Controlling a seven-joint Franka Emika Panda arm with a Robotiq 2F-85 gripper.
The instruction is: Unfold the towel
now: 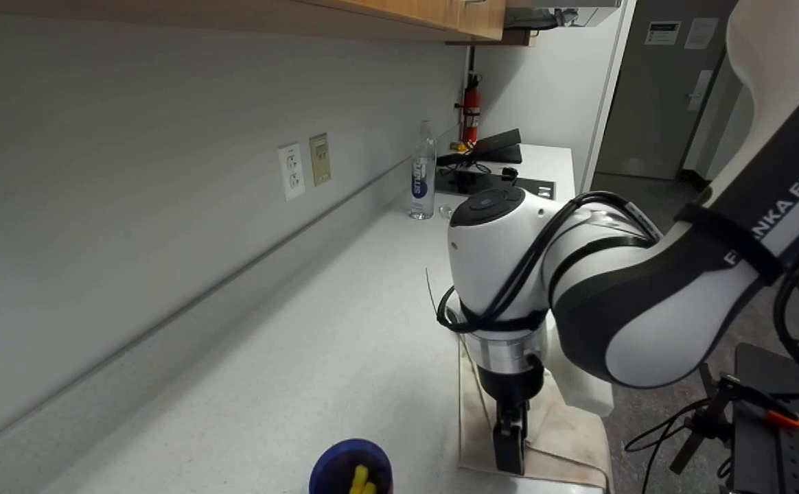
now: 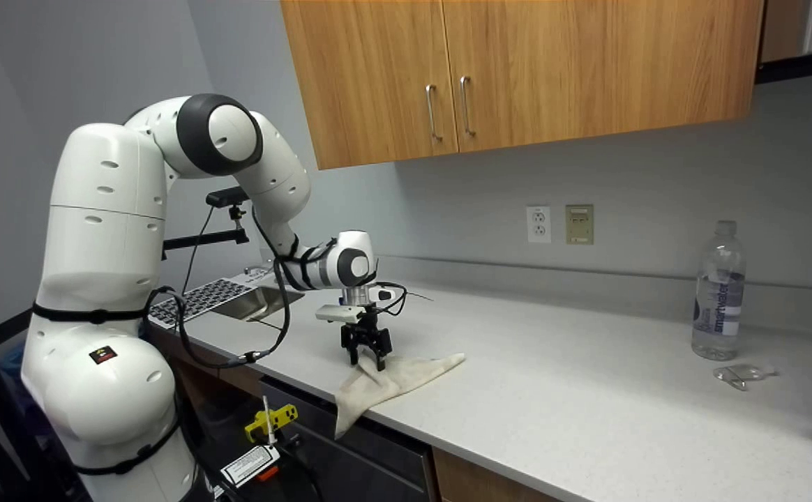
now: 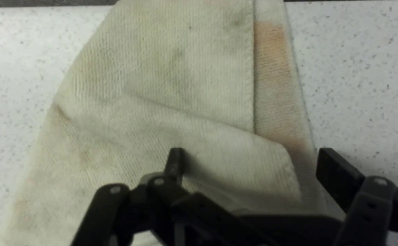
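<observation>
The wrist view cuts off the towel [image 3: 164, 85], an exterior view the blue container [image 1: 350, 444].

A pale, speckled worktop [image 2: 552, 390] runs along a grey wall [image 1: 166, 171] with a white power outlet [image 2: 538, 224] and a beige wall plate [image 2: 579, 224]. Above hang wood-grain cupboards [image 2: 587, 63] with metal handles [image 2: 464, 106]. In an exterior view, a red fire extinguisher [image 1: 471, 113] shows at the far end, with a dark door [image 1: 657, 103] bearing two notices [image 1: 663, 33] and dark flooring [image 1: 640, 197] to its right. Shadow [image 1: 166, 367] lines the worktop's back edge.
</observation>
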